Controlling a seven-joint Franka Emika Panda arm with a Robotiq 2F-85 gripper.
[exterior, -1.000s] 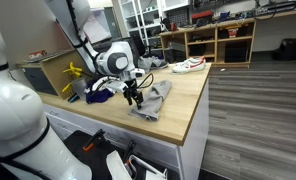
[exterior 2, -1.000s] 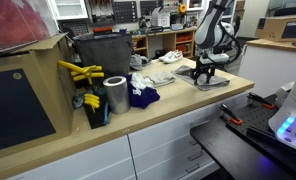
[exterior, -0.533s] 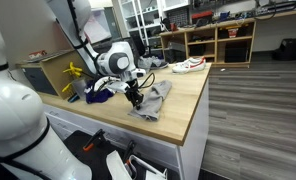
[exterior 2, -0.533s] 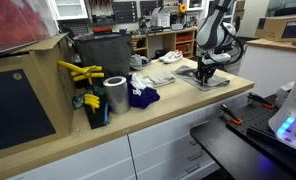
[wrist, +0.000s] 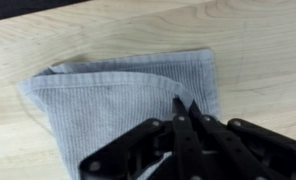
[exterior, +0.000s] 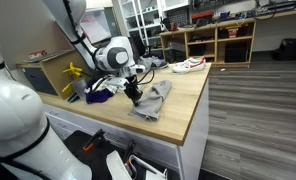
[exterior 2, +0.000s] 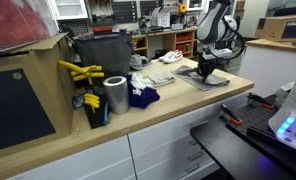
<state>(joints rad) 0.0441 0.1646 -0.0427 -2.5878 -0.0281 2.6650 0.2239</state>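
- The pincer [wrist: 185, 108] stood spread over the grey cloth [wrist: 98, 110] a second ago. Now its two fingers are pressed together, tips down on the fabric.
- In the wrist view the tips meet right on the folded-over edge of the cloth's upper layer. It looks as if they have nipped that layer, though no fabric shows between them.
- In both exterior views the arm has hardly shifted. The pincer [exterior: 134, 97] is as low on the cloth [exterior: 155, 100] as it was half a second ago, and the cloth's outline is unchanged.
- My reading is that the cloth has gone from merely lying under the pincer to being gripped at one spot, and it has not been lifted or dragged.
- The grey cloth [exterior 2: 214, 80] lies flat and folded on the wooden surface [exterior 2: 118, 128], towards one end and close to the corner and open edge there, with the pincer [exterior 2: 205, 72] planted on it.
- Further along the surface, well apart from the cloth, are a dark blue rag [exterior 2: 143, 97], a metal can [exterior 2: 115, 95] and some yellow tools [exterior 2: 78, 72] beside a black bin [exterior 2: 100, 55].
- A white and red item [exterior: 188, 65] lies near the far edge; I cannot tell what it is.
- White drawers [exterior 2: 178, 140] sit under the surface.
- The room is a workshop or lab, with wooden shelving [exterior: 220, 40] along the back wall and a grey plank floor [exterior: 258, 120].
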